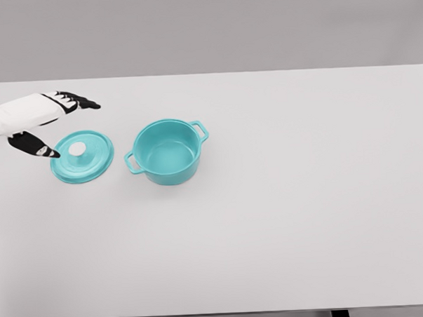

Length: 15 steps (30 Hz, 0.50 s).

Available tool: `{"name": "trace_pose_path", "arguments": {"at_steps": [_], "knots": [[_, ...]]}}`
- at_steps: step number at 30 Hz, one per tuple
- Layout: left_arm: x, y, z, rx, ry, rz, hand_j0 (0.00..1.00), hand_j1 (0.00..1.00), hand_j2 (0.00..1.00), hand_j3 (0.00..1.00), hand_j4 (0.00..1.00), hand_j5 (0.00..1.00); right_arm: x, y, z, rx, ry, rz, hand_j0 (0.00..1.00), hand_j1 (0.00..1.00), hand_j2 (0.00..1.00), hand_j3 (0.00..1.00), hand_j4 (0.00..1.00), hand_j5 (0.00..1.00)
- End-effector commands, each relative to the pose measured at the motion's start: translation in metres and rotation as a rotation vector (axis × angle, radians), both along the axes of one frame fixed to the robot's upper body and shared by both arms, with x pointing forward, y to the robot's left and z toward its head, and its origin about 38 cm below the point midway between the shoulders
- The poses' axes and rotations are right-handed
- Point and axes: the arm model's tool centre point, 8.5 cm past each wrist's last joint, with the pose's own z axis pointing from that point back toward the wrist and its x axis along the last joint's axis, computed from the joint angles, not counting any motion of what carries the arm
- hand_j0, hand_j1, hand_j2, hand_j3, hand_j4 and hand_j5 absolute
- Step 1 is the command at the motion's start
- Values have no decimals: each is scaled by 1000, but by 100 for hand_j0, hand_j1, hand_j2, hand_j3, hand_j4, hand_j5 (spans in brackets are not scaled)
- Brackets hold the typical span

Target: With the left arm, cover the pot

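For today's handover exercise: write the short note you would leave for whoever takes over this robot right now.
Left hand: fingers open, holding nothing, poised at the left edge of the lid.
Right arm: not in view.
Lid lies flat on the table, knob up, just left of the pot, apart from it.
Pot stands upright, uncovered, looks empty.
Done: approach to the lid.
Left: grasp the lid, lift it, set it on the pot.
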Motion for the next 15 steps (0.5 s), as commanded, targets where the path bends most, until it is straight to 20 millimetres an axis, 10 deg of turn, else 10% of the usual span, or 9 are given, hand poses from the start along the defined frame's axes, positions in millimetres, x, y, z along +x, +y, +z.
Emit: {"name": "trace_pose_path", "arguments": {"at_steps": [1,15], "knots": [[0,-1,0,-4,3,-2,100,100,100,100,100,100,-1,0,0,0,4,-2,100,100,100,100,100,100],[-1,2,-6,-1,13,-2,100,100,100,100,100,100,-7,-1,0,-5,9,0,100,100,100,100,100,100]]}}
